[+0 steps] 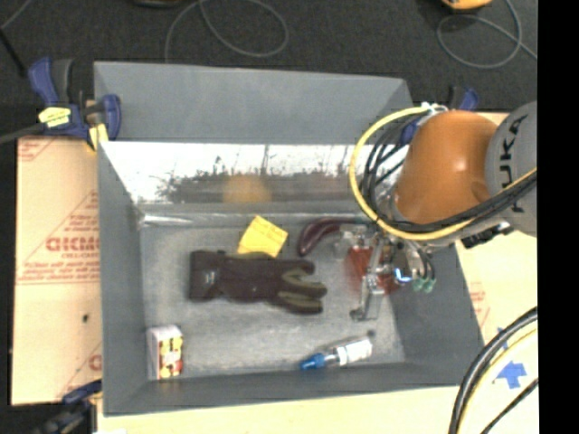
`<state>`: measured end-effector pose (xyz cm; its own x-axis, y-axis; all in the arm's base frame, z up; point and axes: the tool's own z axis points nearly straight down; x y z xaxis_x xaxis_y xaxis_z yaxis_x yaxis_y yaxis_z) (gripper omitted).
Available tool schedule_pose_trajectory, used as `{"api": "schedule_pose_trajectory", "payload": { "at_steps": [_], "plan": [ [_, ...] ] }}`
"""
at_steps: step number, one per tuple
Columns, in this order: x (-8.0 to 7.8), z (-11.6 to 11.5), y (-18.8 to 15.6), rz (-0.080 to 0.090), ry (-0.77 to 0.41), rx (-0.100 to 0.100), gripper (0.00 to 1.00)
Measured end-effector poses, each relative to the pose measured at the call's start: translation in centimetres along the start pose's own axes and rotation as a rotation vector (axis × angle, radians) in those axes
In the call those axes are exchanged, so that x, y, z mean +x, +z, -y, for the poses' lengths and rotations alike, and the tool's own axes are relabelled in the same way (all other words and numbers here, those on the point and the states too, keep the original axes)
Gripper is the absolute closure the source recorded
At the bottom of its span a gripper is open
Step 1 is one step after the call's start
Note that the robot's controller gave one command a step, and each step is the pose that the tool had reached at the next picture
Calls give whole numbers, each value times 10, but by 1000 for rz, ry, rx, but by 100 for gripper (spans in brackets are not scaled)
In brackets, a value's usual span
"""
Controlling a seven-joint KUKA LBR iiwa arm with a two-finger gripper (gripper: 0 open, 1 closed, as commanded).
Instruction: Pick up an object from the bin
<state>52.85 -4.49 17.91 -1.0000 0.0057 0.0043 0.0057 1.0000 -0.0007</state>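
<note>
My gripper (369,295) reaches down at the right side of the bin, below the orange wrist cover. It is over a red object (360,260) that lies partly hidden beneath it. A dark maroon curved piece (315,233) rests just left of the red object. A dark brown glove (253,280) lies flat in the middle of the bin, its fingertips pointing toward the gripper. A white tube with a blue cap (339,355) lies near the front wall, below the gripper.
A yellow square pad (262,237) sits behind the glove. A small white and red box (166,351) stands in the front left corner. The arm and its cables cover the bin's right rear corner.
</note>
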Motion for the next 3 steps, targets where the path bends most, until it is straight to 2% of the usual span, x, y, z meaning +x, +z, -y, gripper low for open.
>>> {"api": "schedule_pose_trajectory", "payload": {
  "at_steps": [1, 2, 3],
  "plan": [
    [-1, 0, -4, 8, -1, 0, 0],
    [-2, -15, 21, 13, -70, 2, 0],
    [-13, -64, 69, 12, -110, 1, 0]
  ]
}}
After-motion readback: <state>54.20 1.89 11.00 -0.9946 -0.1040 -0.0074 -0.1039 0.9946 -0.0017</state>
